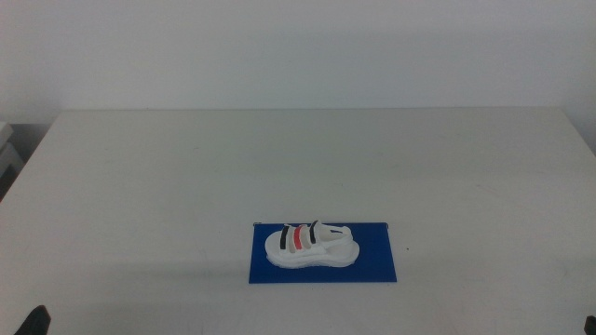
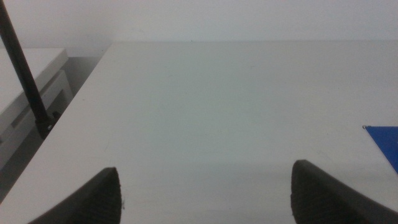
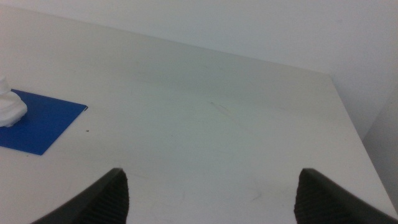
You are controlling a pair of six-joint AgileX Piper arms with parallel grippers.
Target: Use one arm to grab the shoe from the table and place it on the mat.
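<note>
The white shoe with black and red stripes lies on the dark blue mat on the white table, near the front middle. Its white end and part of the mat show in the right wrist view; a mat corner shows in the left wrist view. My left gripper is open and empty, raised at the table's front left; only a dark tip shows in the middle view. My right gripper is open and empty at the front right, away from the shoe.
The table's left edge drops off beside a grey piece of furniture with a black pole. The table's right edge lies near the wall. A small dark speck sits right of the mat.
</note>
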